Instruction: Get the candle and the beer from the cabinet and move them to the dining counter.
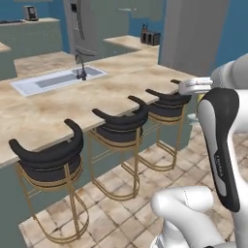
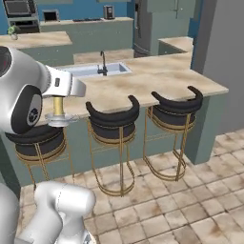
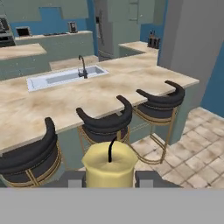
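My gripper (image 3: 109,180) is shut on the candle (image 3: 109,166), a short pale-yellow stick with a black wick that sits between the two dark fingertips (image 3: 72,179). Seen from the right base, the candle (image 2: 58,106) hangs under my hand in its small round dish holder (image 2: 60,119), in the air above the leftmost stool and in front of the dining counter's edge. The dining counter (image 3: 96,94) (image 1: 121,80) (image 2: 157,81) is a long beige marble top stretching ahead of me. The beer is out of view, and I cannot pick out the cabinet.
A white sink (image 1: 55,81) with a black faucet (image 1: 81,65) is set into the counter's far side. Three black-backed stools (image 1: 121,123) (image 2: 113,121) on gold frames line its near side. A grey pillar (image 2: 219,52) stands at the counter's right end. Tiled floor lies below.
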### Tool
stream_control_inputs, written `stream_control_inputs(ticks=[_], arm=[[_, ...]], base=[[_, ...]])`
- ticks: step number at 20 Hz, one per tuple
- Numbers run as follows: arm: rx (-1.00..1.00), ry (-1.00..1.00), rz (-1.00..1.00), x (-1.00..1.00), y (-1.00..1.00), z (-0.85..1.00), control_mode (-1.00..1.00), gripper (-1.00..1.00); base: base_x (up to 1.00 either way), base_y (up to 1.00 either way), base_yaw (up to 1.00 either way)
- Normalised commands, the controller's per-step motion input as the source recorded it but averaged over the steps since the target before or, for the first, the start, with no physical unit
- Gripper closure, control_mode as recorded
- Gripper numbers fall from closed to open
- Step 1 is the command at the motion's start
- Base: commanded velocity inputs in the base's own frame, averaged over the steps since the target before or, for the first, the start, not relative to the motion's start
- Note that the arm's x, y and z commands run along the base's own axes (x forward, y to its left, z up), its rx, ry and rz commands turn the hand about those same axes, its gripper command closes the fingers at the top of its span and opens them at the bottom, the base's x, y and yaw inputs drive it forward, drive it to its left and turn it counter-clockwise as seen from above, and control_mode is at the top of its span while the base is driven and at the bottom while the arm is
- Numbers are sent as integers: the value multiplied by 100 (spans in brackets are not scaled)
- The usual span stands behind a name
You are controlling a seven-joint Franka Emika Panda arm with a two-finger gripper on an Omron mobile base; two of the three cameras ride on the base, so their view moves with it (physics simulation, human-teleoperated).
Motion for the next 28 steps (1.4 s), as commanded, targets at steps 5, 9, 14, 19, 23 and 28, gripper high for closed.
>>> stream_control_inputs(ticks=[5,9,14,19,23,28], arm=[[0,0,0,0,0,0,100,100],[0,0,0,0,0,0,100,100],[0,0,0,0,0,0,100,100],[0,0,0,0,0,0,100,100],[0,0,0,0,0,0,100,100],[0,0,0,0,0,0,100,100]], base=[[68,-59,44],[71,-45,43],[67,-38,40],[62,-20,34],[64,-10,27],[58,-12,16]])
